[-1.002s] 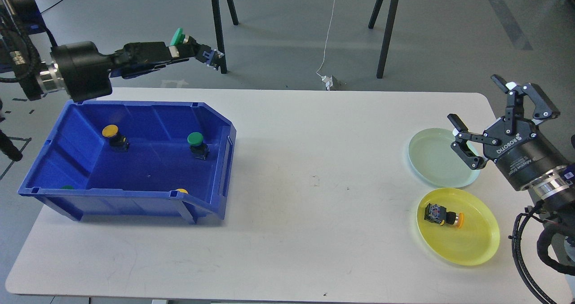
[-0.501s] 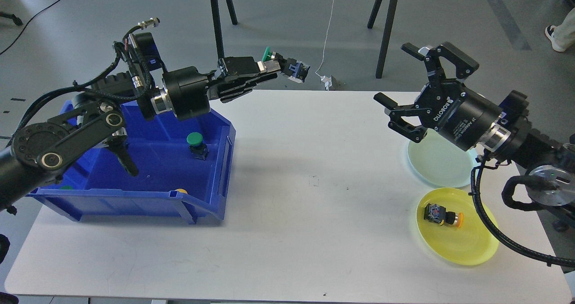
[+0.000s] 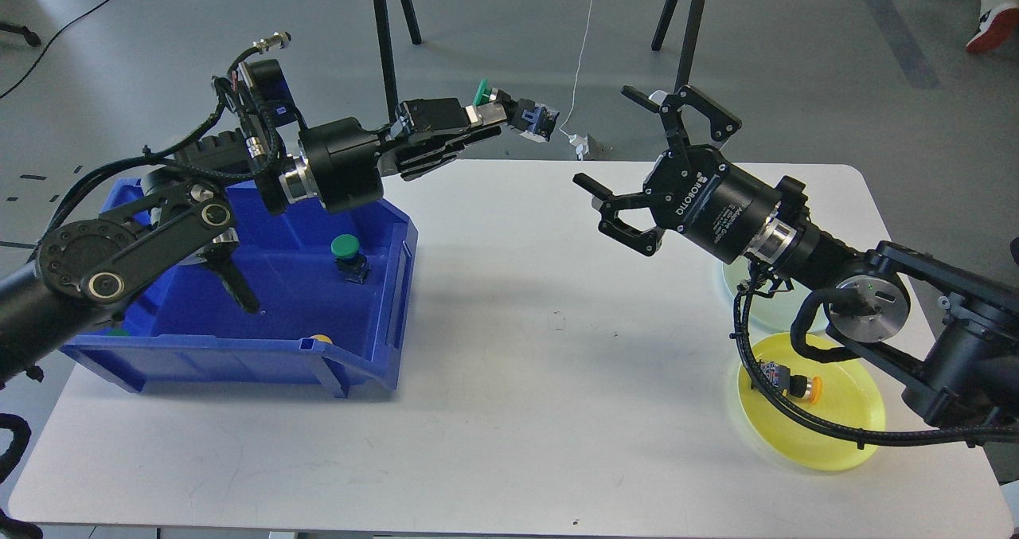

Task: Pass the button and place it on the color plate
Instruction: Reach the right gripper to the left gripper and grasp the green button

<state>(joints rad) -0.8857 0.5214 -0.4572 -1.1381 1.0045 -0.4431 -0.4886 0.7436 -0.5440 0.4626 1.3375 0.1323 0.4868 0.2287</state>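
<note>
My left gripper is shut on a green-capped button, held in the air over the table's far edge, cap to the left and blue base to the right. My right gripper is open, its fingers spread, a short way to the right of that button and facing it. A pale green plate is mostly hidden behind my right arm. A yellow plate at the near right holds a yellow-capped button.
A blue bin stands on the left of the white table. It holds a green button, and a yellow cap and a green cap show at its front wall. My left arm hangs over the bin.
My right gripper has moved left and up from over the pale green plate toward the held button. My left gripper has carried the button well to the right.
</note>
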